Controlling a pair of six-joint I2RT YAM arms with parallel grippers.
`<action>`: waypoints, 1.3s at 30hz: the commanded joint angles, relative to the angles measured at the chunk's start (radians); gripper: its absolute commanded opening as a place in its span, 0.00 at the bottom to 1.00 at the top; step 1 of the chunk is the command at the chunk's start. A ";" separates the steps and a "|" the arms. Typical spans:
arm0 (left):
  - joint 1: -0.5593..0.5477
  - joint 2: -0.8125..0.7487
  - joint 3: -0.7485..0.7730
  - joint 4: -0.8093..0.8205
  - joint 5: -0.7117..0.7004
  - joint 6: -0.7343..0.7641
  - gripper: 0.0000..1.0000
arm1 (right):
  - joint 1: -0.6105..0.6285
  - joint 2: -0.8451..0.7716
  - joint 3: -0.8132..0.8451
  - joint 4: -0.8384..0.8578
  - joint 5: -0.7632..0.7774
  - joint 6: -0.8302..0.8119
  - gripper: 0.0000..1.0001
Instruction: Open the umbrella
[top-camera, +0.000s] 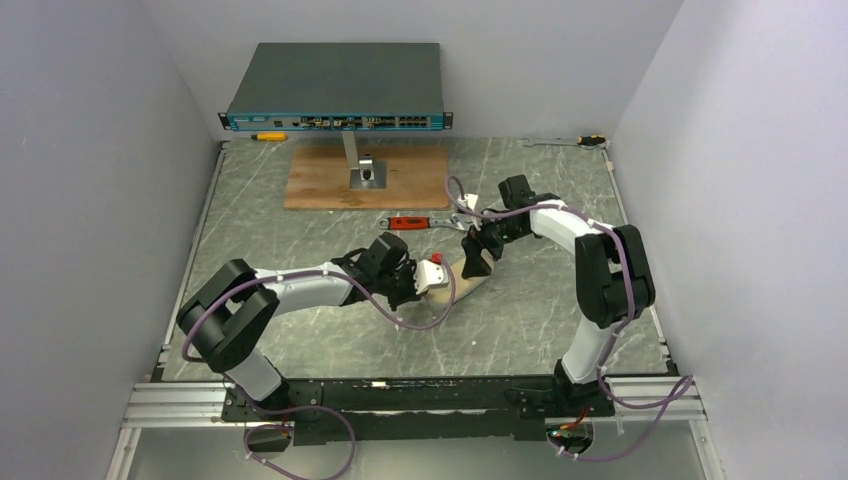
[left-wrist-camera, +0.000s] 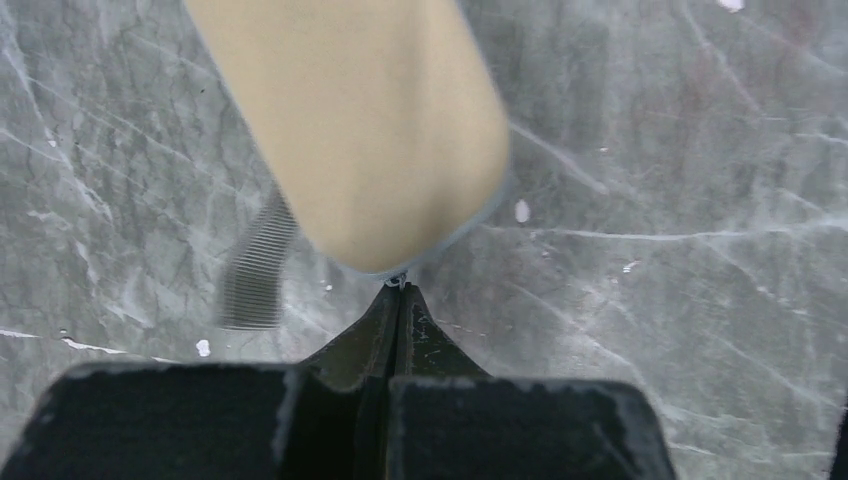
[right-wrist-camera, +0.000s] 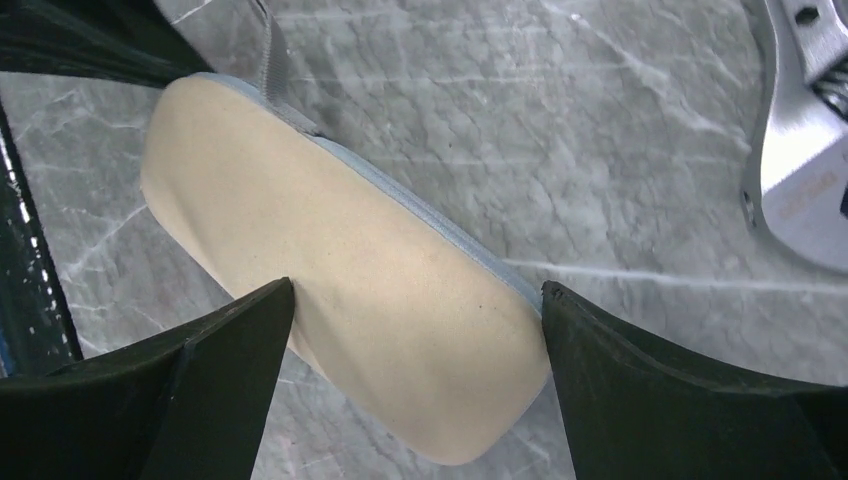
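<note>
umbrella (top-camera: 472, 283) in a cream oblong sleeve, held up just over the marbled surface (top-camera: 300, 250) at centre, between the two grippers. right wrist view: pale blue seam along one edge and a grey strap (right-wrist-camera: 275, 70) at the far end; right gripper (right-wrist-camera: 415, 290) straddles the sleeve, fingers wide apart, tips at its two sides. left wrist view: left gripper (left-wrist-camera: 400, 300) fingers pressed together, tips at the sleeve's end seam, pinching it. top view only: left arm low, reaching right; right arm folded, pointing down. red-handled wrench (top-camera: 415, 222) lies just behind.
</note>
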 joint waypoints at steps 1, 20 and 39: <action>-0.070 -0.084 -0.039 0.052 0.010 -0.053 0.00 | -0.003 -0.068 -0.126 0.180 0.218 0.170 0.92; 0.035 0.037 0.085 0.073 -0.023 -0.324 0.00 | -0.085 -0.182 -0.249 0.109 0.165 0.600 0.78; 0.123 0.139 0.178 0.078 0.089 -0.157 0.00 | -0.041 -0.011 0.015 0.053 -0.040 0.627 0.95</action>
